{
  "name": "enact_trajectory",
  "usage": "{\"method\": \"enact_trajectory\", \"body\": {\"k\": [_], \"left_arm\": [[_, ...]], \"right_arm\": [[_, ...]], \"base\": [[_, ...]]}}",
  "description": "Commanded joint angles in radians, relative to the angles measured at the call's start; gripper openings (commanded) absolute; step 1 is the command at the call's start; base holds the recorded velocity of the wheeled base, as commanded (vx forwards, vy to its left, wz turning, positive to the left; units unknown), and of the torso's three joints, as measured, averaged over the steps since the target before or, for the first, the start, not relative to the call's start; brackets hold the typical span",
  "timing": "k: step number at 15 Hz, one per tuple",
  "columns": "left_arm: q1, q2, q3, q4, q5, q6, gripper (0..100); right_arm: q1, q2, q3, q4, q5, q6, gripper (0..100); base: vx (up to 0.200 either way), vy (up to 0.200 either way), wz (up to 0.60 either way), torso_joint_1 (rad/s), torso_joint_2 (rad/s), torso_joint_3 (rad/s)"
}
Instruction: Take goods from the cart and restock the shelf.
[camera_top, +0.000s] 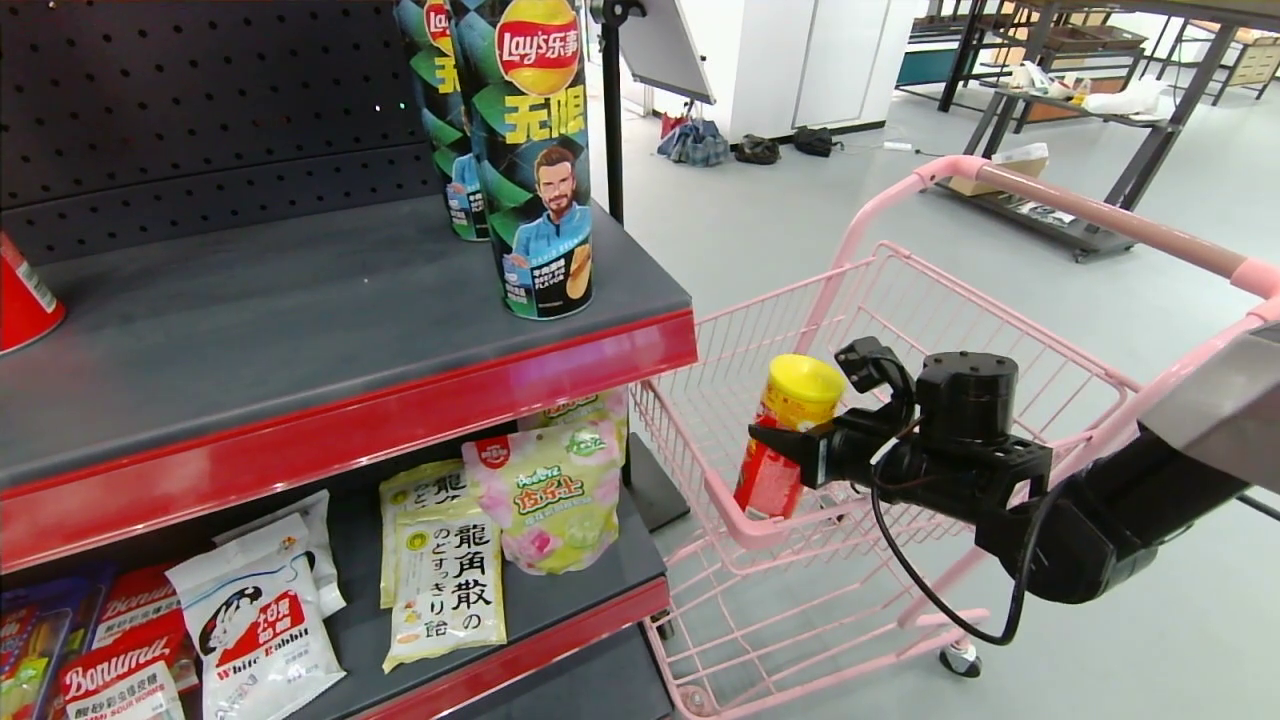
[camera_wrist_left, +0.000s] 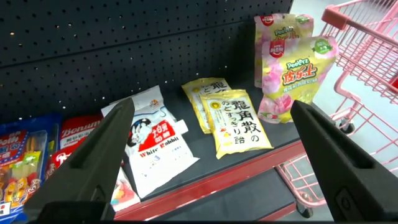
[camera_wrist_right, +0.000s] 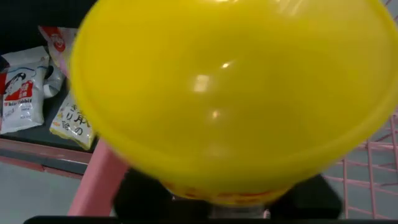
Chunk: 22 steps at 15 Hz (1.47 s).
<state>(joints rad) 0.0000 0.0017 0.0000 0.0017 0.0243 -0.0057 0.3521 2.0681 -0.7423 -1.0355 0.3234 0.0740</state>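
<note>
A red chip can with a yellow lid stands tilted inside the pink cart, just behind its front rim. My right gripper is closing on the can's upper part. In the right wrist view the yellow lid sits very close to the camera. The grey upper shelf carries two tall green chip cans at its right end. My left gripper is open and holds nothing, facing the lower shelf with its snack bags.
On the lower shelf lie a white candy bag, yellow lozenge bags and a pink-green pouch. A red container sits at the upper shelf's left edge. The shelf has a red front lip. Tables stand far behind.
</note>
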Motion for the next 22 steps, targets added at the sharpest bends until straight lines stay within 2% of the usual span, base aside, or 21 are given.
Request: {"method": "enact_trajectory", "body": {"k": [1, 5, 7, 9, 11, 13, 14, 16, 17, 18, 20, 22], "left_arm": [[0.0, 0.0, 0.0, 0.0, 0.0, 0.0, 100], [0.0, 0.0, 0.0, 0.0, 0.0, 0.0, 100], [0.0, 0.0, 0.0, 0.0, 0.0, 0.0, 100], [0.0, 0.0, 0.0, 0.0, 0.0, 0.0, 100], [0.0, 0.0, 0.0, 0.0, 0.0, 0.0, 100], [0.0, 0.0, 0.0, 0.0, 0.0, 0.0, 100], [0.0, 0.0, 0.0, 0.0, 0.0, 0.0, 100], [0.0, 0.0, 0.0, 0.0, 0.0, 0.0, 100], [0.0, 0.0, 0.0, 0.0, 0.0, 0.0, 100], [0.0, 0.0, 0.0, 0.0, 0.0, 0.0, 100], [0.0, 0.0, 0.0, 0.0, -0.001, 0.0, 100], [0.0, 0.0, 0.0, 0.0, -0.001, 0.0, 100]], "right_arm": [[0.001, 0.001, -0.003, 0.002, 0.002, -0.002, 0], [-0.002, -0.017, -0.017, 0.003, -0.001, -0.008, 0], [-0.004, -0.094, -0.077, 0.054, -0.001, -0.016, 0], [-0.01, -0.194, -0.157, 0.193, -0.001, -0.02, 0], [-0.036, -0.368, -0.295, 0.466, -0.003, -0.037, 0], [-0.062, -0.506, -0.348, 0.626, -0.01, -0.065, 0], [-0.065, -0.608, -0.354, 0.724, -0.061, -0.068, 0], [-0.064, -0.775, -0.339, 0.882, -0.23, -0.077, 0], [-0.065, -0.93, -0.296, 1.043, -0.233, -0.079, 0], [-0.07, -1.022, -0.253, 1.114, -0.241, -0.079, 0], [-0.099, -1.2, -0.146, 1.18, -0.264, -0.079, 0], [-0.17, -1.33, -0.074, 1.292, -0.265, -0.085, 0]], "base": [[0.0, 0.0, 0.0, 0.0, 0.0, 0.0], [0.0, 0.0, 0.0, 0.0, 0.0, 0.0], [0.0, 0.0, 0.0, 0.0, 0.0, 0.0], [0.0, 0.0, 0.0, 0.0, 0.0, 0.0], [0.0, 0.0, 0.0, 0.0, 0.0, 0.0], [0.0, 0.0, 0.0, 0.0, 0.0, 0.0], [0.0, 0.0, 0.0, 0.0, 0.0, 0.0], [0.0, 0.0, 0.0, 0.0, 0.0, 0.0], [0.0, 0.0, 0.0, 0.0, 0.0, 0.0], [0.0, 0.0, 0.0, 0.0, 0.0, 0.0], [0.0, 0.0, 0.0, 0.0, 0.0, 0.0], [0.0, 0.0, 0.0, 0.0, 0.0, 0.0]]}}
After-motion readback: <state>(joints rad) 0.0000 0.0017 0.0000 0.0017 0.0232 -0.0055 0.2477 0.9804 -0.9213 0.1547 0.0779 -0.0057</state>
